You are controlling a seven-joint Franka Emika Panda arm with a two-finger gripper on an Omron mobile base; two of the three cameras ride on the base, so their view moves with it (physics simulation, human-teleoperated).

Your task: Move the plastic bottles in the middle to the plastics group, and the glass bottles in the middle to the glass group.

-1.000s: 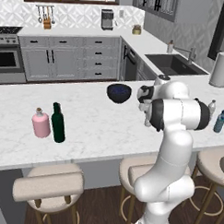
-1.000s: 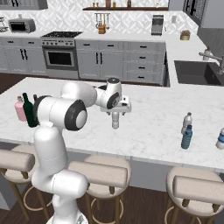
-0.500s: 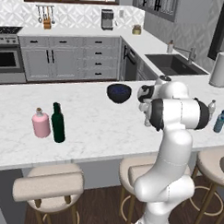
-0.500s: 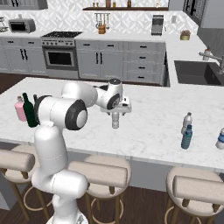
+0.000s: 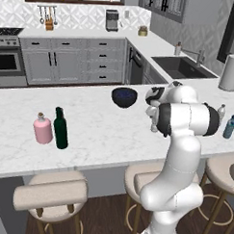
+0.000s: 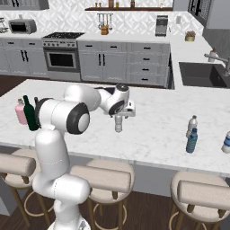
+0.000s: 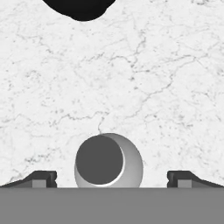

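Observation:
My gripper hangs open over a small clear bottle near the middle of the island counter, fingers pointing down. In the hand view its tips stand wide apart above the white stone. The tall dark green glass bottle stands upright right beside the pink flask at the counter's left end, far from my gripper. At the right end the small blue plastic bottle stands close in front of the clear greyish bottle. The blue bottle also shows beyond my elbow.
A dark bowl sits on the counter just beyond my gripper, and its edge shows at the top of the hand view. Another small bottle stands at the far right edge. A paper towel roll and sink lie behind. Stools line the near side.

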